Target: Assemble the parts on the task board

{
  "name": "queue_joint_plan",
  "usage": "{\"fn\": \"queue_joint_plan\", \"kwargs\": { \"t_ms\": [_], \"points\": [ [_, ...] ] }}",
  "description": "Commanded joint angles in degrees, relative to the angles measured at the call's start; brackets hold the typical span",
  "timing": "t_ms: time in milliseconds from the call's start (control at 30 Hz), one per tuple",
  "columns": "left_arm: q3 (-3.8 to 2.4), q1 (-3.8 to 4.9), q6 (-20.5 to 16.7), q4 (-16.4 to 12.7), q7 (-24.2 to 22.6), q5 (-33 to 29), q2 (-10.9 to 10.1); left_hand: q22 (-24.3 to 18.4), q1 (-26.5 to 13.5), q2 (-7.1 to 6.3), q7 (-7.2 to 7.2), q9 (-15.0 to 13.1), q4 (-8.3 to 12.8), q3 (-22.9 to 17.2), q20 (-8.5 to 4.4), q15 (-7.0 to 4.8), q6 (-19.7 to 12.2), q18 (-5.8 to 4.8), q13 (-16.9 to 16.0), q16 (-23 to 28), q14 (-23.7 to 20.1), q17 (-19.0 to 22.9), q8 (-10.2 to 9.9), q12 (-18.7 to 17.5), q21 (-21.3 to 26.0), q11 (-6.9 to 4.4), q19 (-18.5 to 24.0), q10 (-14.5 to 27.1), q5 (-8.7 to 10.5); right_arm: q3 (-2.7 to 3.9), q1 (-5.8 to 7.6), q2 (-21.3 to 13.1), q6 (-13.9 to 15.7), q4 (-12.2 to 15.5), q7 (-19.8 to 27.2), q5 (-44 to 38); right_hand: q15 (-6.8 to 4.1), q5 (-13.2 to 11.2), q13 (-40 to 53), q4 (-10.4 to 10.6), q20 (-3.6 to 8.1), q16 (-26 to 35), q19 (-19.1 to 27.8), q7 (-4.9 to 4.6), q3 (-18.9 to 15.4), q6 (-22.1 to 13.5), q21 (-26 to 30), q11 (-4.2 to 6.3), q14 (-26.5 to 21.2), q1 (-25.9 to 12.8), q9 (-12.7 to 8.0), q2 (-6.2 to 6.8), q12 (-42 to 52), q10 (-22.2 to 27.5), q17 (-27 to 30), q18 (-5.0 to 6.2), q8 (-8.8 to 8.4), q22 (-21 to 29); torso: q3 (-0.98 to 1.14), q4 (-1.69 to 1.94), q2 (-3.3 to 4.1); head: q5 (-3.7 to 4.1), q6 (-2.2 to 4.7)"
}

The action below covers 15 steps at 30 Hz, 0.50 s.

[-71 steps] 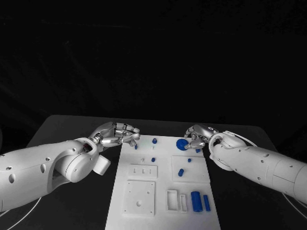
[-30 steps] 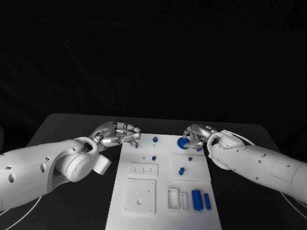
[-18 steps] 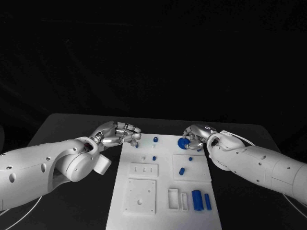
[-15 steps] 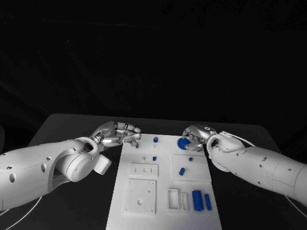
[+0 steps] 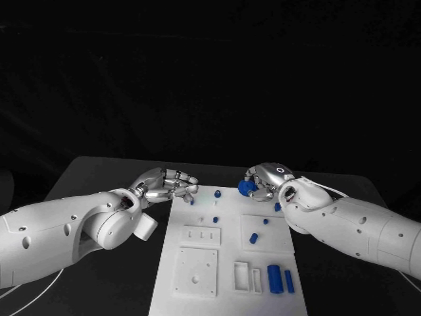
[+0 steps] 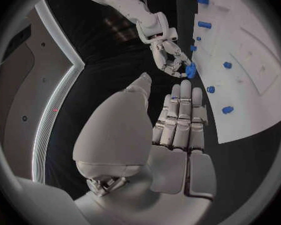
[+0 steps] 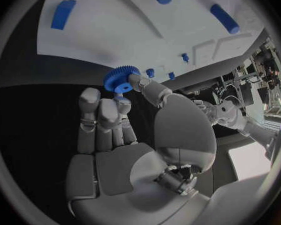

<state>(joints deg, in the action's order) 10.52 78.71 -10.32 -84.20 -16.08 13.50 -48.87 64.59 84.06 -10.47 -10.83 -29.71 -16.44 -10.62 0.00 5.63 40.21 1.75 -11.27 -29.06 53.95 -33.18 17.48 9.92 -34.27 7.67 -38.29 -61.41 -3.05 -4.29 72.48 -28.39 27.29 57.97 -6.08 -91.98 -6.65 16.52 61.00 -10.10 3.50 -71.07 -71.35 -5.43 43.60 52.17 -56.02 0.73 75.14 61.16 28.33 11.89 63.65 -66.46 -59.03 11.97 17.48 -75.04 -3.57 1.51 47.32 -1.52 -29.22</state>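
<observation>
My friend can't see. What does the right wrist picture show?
The silver right robot hand pinches a small blue toothed plastic gear just off the edge of the flat white task board, where other small blue parts lie.

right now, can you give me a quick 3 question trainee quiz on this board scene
1. True or false: the right hand holds a blue toothed gear.
2. Which best describes the left hand? A) holding a blue part B) holding nothing, beside the task board C) pressing a part into the board
3. Fill in: in the head view, the two long blue blocks lie at the board's ____ right corner, near or far from the robot.

Key: 1 true; 2 B; 3 near
</observation>
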Motion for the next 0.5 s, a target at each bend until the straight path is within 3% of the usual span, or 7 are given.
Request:
{"fn": "queue_joint_plan", "kwargs": {
  "t_ms": [33,200,300,500],
  "points": [
    [-0.03,0.02,0.3,-0.2,-0.4,0.2,0.0,-0.1,0.0,0.72,-1.13,0.0,0.0,0.2,-0.07,-0.05,0.4,1.18,-0.1,0.2,0.3,-0.1,0.0,-0.4,0.2,0.29,-0.1,-0.1,0.23,0.02,0.14,0.8,1.7,1.2,-2.0,-3.3,-0.09,-0.3,-0.1,0.2,-0.04,0.2,-0.4,-0.43,0.3,4.7,-0.2,-0.13,0.4,0.2,0.8,0.61,-0.4,-0.4,-0.1,3.03,0.52,-0.6,-0.03,-0.15,-0.02,-0.45,0.14],
    [-0.03,0.03,0.3,-0.3,-0.5,0.2,0.1,-0.1,0.0,0.75,-1.15,0.0,0.0,0.2,-0.07,-0.05,0.4,1.18,-0.1,0.2,0.3,-0.1,0.0,-0.4,0.2,0.3,-0.1,-0.1,0.23,-0.11,0.12,3.1,1.3,2.2,-2.2,-6.1,-0.09,-0.7,-0.1,0.5,-0.06,0.2,-0.5,-0.42,0.5,4.7,-0.3,-0.13,0.5,0.2,0.9,0.79,-0.4,-0.5,-0.1,3.03,0.48,-0.6,-0.05,-0.13,0.0,-0.87,0.42],
    [-0.03,0.03,0.5,-0.2,-0.5,0.2,0.2,-0.1,0.0,0.77,-1.15,0.0,0.0,0.2,-0.08,-0.05,0.4,1.19,-0.1,0.3,0.4,-0.1,0.0,-0.4,0.2,0.3,-0.1,-0.2,0.23,-0.36,0.1,4.3,1.2,2.3,-1.8,-5.5,-0.09,-1.2,-0.1,0.8,-0.09,0.3,-0.5,-0.41,0.7,4.8,-0.3,-0.13,0.5,0.3,0.9,1.09,-0.4,-0.5,-0.1,3.03,0.43,-0.6,-0.08,-0.08,0.03,-0.53,0.4],
    [-0.03,0.03,0.4,-0.1,-0.5,0.2,0.6,-0.1,0.0,0.82,-1.18,0.0,0.0,0.2,-0.08,-0.05,0.4,1.19,-0.1,0.3,0.4,-0.1,0.0,-0.4,0.2,0.31,-0.1,-0.2,0.23,-0.83,-0.8,6.6,1.2,2.0,-1.6,-5.5,-0.07,-1.5,-0.1,1.1,-0.13,0.3,-0.5,-0.44,1.0,4.7,-0.3,-0.15,0.5,0.3,0.9,1.25,-0.5,-0.6,-0.1,3.03,0.35,-0.6,-0.02,0.09,0.1,-0.8,0.61]
  ]
}}
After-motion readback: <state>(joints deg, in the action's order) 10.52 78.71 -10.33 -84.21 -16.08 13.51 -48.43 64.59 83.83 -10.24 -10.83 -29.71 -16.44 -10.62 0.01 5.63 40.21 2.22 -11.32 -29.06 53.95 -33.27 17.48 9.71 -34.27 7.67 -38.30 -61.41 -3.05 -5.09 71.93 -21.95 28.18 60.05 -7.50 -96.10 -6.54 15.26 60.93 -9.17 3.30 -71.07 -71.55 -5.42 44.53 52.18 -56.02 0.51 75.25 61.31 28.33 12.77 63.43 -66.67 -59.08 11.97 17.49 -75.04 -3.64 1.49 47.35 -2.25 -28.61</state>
